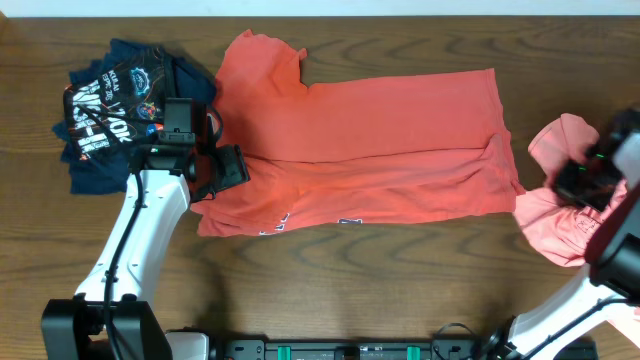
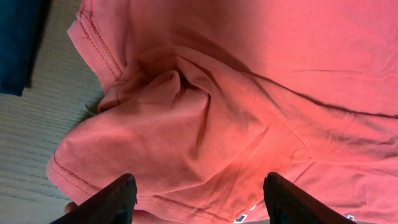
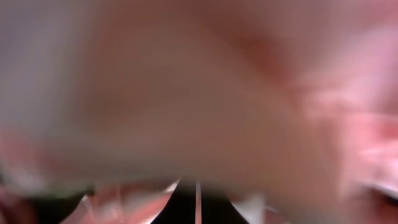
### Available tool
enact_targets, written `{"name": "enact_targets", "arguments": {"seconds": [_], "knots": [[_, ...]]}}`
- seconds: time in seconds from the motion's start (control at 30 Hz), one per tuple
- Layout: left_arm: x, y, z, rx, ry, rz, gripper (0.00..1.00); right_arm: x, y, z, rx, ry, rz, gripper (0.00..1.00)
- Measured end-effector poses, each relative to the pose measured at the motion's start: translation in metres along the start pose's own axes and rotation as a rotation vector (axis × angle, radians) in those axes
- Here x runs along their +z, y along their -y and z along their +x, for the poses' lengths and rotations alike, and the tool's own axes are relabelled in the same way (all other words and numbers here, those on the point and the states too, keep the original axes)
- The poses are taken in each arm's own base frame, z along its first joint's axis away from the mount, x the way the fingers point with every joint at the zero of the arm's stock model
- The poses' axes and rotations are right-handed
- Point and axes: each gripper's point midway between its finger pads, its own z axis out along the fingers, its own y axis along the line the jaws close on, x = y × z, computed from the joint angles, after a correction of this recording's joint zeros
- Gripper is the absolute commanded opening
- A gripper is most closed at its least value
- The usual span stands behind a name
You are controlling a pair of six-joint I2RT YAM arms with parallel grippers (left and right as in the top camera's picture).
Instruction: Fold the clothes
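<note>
A coral-red T-shirt (image 1: 380, 130) lies spread across the table, its lower part folded up, with bits of navy-and-white print (image 1: 275, 228) at the front edge. My left gripper (image 1: 222, 170) is open over the shirt's bunched left sleeve. In the left wrist view the fingers (image 2: 199, 199) straddle the sleeve fabric (image 2: 186, 124). A salmon-pink T-shirt (image 1: 560, 225) lies crumpled at the right edge. My right gripper (image 1: 585, 180) sits on it. In the right wrist view blurred pink cloth (image 3: 217, 93) fills the frame, and the fingers (image 3: 197, 205) look closed together on it.
A pile of navy printed clothes (image 1: 110, 110) lies at the back left, just behind my left arm. The wooden table (image 1: 400, 290) shows bare in front of the coral shirt. The table's front rail (image 1: 330, 350) runs along the bottom.
</note>
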Motion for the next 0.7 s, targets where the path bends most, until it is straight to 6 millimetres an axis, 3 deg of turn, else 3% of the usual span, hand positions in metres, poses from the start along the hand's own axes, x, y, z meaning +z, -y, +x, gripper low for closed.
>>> {"name": "enact_targets", "arguments": {"seconds": [0.17, 0.3, 0.53, 0.7], "knots": [[0.0, 0.0, 0.0, 0.0, 0.0, 0.0, 0.67, -0.003, 0.049, -0.016, 0.215, -0.002, -0.061, 0.11], [0.0, 0.0, 0.0, 0.0, 0.0, 0.0, 0.67, -0.02, 0.048, -0.024, 0.25, -0.007, -0.191, 0.13], [0.0, 0.002, -0.005, 0.012, 0.021, 0.008, 0.67, -0.071, -0.027, -0.032, 0.023, -0.002, -0.443, 0.18], [-0.001, 0.007, -0.019, 0.038, 0.076, 0.029, 0.67, -0.084, -0.095, -0.006, -0.233, -0.031, -0.478, 0.21]]}}
